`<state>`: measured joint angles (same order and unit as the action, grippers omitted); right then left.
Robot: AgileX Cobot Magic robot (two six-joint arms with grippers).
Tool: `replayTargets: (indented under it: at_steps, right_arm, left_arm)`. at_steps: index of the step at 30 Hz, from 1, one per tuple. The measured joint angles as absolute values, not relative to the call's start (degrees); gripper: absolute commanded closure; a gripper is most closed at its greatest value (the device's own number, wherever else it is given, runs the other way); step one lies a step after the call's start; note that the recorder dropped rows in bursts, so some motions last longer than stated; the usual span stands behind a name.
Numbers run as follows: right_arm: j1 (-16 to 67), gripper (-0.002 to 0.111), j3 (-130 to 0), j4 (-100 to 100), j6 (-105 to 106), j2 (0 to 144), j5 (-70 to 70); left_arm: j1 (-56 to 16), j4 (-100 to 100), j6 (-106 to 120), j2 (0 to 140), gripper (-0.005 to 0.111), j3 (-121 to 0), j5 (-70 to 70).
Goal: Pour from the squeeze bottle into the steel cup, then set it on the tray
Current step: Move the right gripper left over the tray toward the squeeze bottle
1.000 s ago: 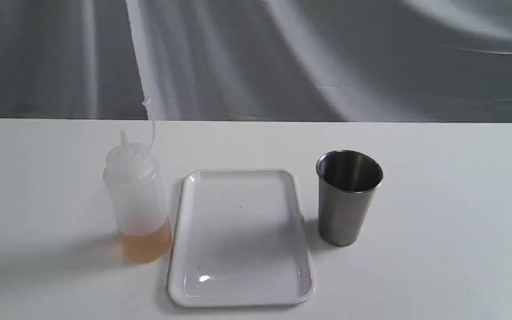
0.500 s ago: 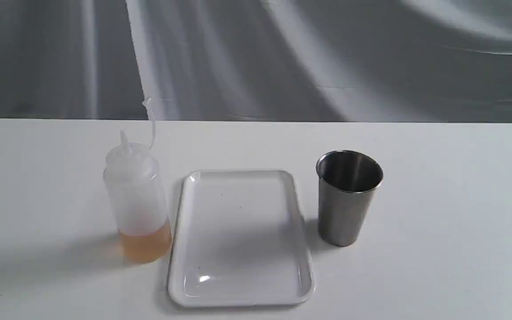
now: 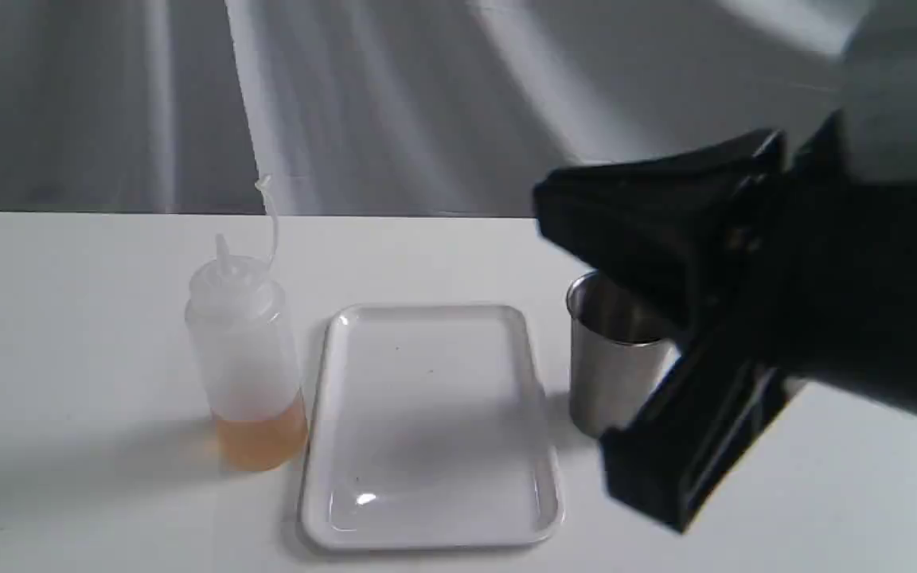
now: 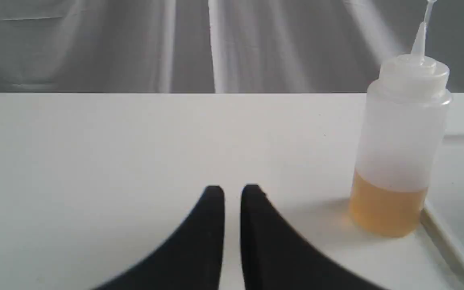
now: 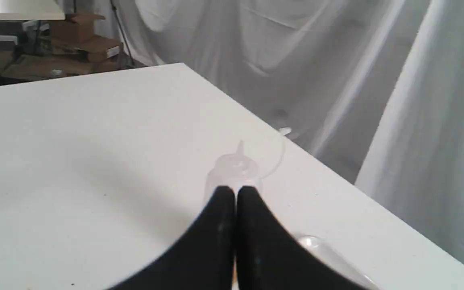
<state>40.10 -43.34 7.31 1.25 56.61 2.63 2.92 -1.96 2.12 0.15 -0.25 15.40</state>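
Nothing grasped yet. Squeeze bottle (image 3: 245, 358) upright on the surface (image 3: 68, 318), just beside one long edge of the tray (image 3: 431, 525); steel cup (image 3: 606, 374) upright off the opposite long edge. Right end effector (image 5: 235, 192) clenched, empty, pointing at the bottle from the cup side. Left end effector (image 4: 233, 193) nearly closed, empty, above the table, well left of the bottle. To do it well: open fully first, grip the mid-body above the amber liquid, stay clear of the cap strap (image 3: 270, 215), don't clip the cup.

Staged lab setup: bare white table (image 3: 68, 318), grey draped backdrop (image 3: 427, 103), stacked cardboard boxes (image 5: 83, 40) behind.
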Motion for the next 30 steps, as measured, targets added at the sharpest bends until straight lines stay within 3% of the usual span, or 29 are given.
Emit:
replayTargets:
  at_steps: [19, 22, 24, 27, 30]
  right_arm:
    - [41.36, 0.108, -37.69, 2.47, 4.05, 83.5, -28.69]
    - [41.36, 0.102, -37.69, 2.38, 4.13, 87.71, -34.96]
    - [41.36, 0.09, -37.69, 2.38, 4.13, 90.23, -38.14]
    - [41.36, 0.061, -37.69, 2.38, 4.13, 93.87, -42.41]
    - [41.36, 0.017, -37.69, 2.38, 4.13, 97.06, -46.59]
  left_arm:
    - [2.92, -1.96, 2.12, 0.15, 0.098, -0.26, 15.4]
    - [2.92, -1.96, 2.12, 0.15, 0.098, -0.26, 15.4]
    - [2.92, -1.96, 2.12, 0.15, 0.098, -0.26, 15.4]
    - [2.92, -1.96, 2.12, 0.15, 0.098, -0.26, 15.4]
    - [2.92, -1.96, 2.12, 0.15, 0.098, -0.26, 15.4]
